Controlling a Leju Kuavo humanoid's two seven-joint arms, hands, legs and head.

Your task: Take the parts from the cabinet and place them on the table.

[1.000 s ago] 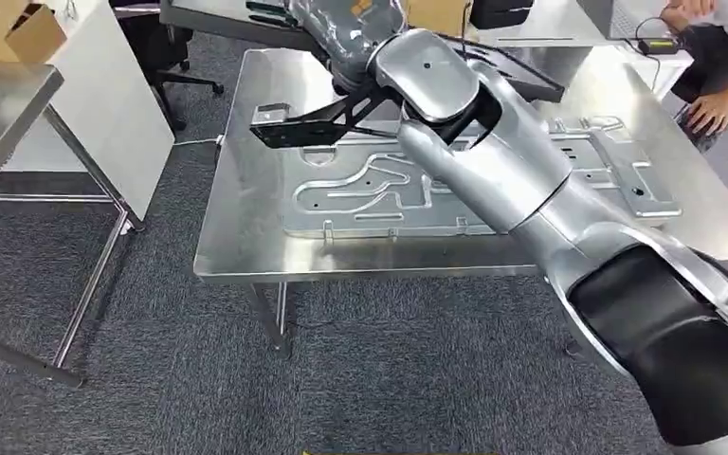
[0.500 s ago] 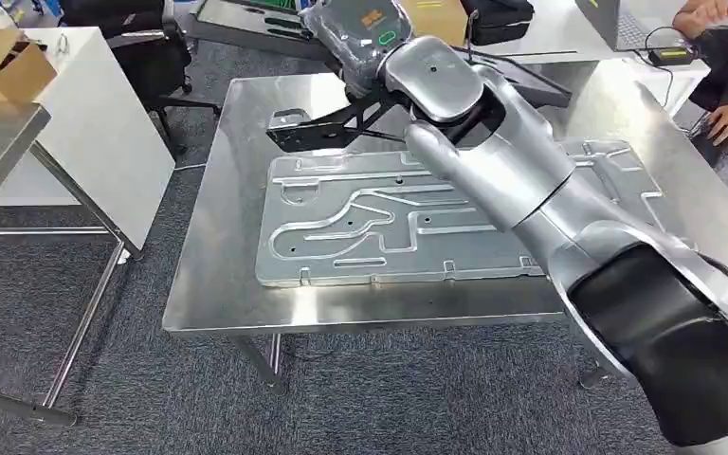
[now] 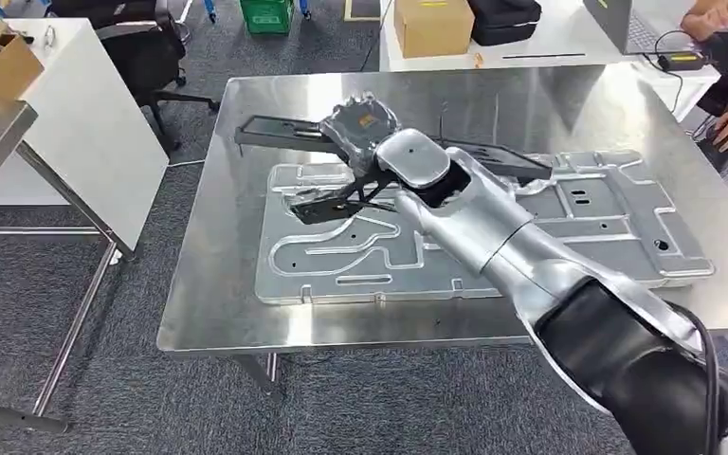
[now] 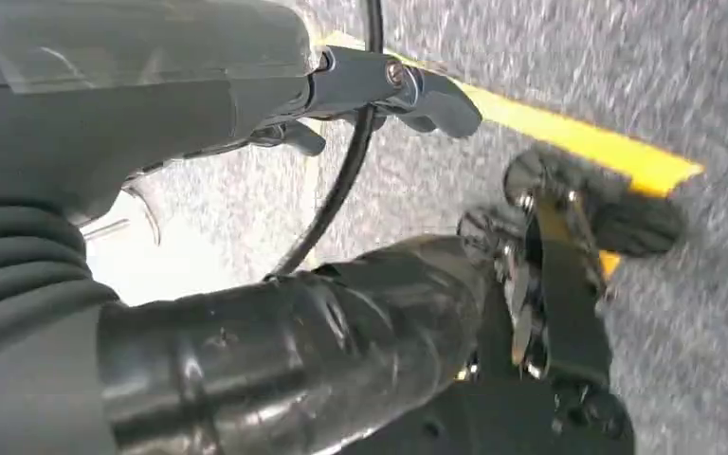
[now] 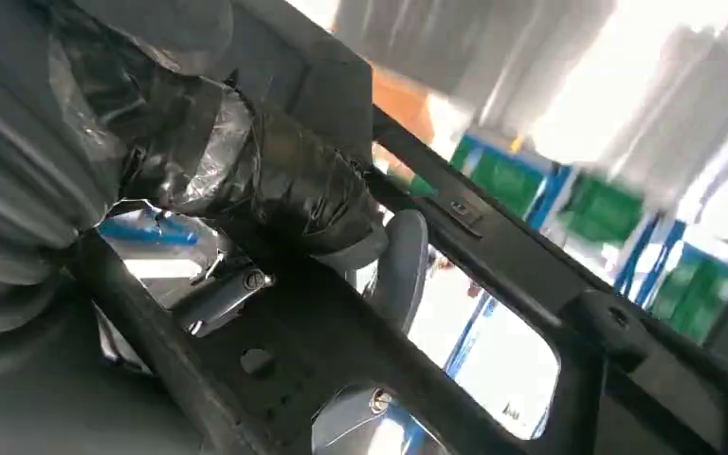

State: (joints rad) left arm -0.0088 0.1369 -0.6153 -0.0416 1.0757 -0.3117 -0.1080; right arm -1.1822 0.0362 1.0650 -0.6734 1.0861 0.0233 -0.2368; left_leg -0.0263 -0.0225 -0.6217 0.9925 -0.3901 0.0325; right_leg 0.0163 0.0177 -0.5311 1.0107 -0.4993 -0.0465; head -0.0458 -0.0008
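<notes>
right hand point(image 3: 365, 128) gripping black bracket point(image 3: 327, 202), seemingly lengthwise leftward

grey carpet point(image 4: 720, 85), yellow floor line point(image 4: 578, 142)

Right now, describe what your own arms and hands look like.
The right arm is glossy silver with a rounded joint cap, ending in a black shoulder shell trailing a black cable. The right hand has a grey cover with an orange mark. The left hand shows grey ribbed cover, metal linkages and a black cable.
</notes>
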